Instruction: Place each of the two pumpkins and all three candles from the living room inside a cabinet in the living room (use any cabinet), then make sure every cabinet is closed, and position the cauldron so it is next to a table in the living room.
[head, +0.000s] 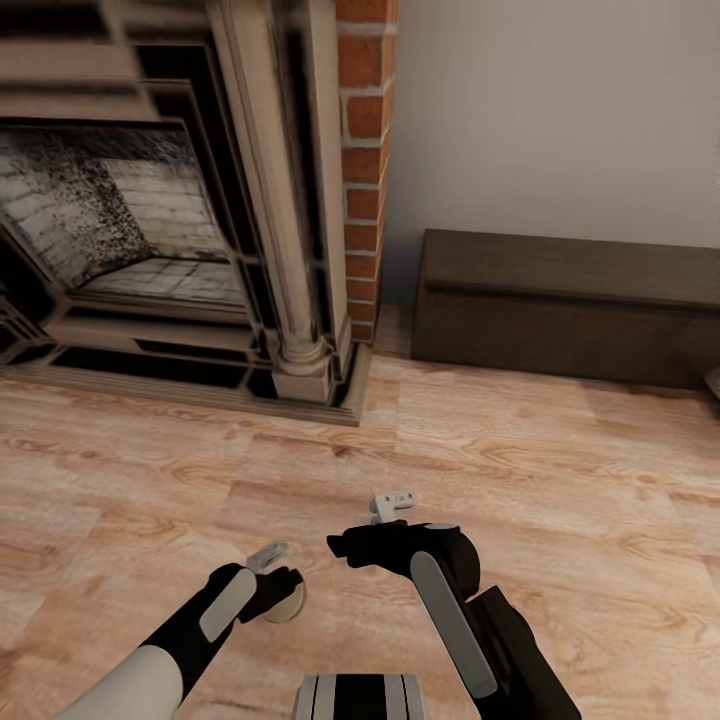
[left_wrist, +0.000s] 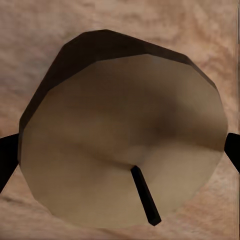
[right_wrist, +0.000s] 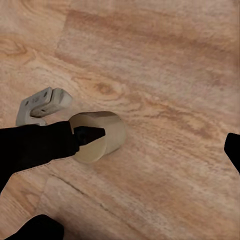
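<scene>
A short round pale candle (head: 288, 604) with a dark wick sits between the fingers of my left gripper (head: 279, 590), low over the wooden floor. The left wrist view looks down on the candle (left_wrist: 125, 135), with a black finger at each side edge. From the right wrist view, the left gripper (right_wrist: 75, 140) is shut on the candle (right_wrist: 105, 134). My right gripper (head: 393, 505) hangs open just right of it, holding nothing. The long, low dark-brown cabinet (head: 560, 300) stands closed against the wall at the far right.
A stone fireplace (head: 150, 220) with a raised hearth edge (head: 190, 390) takes up the left side, with a brick column (head: 365, 150) beside it. Wooden floor (head: 560, 500) stretches between me and the cabinet.
</scene>
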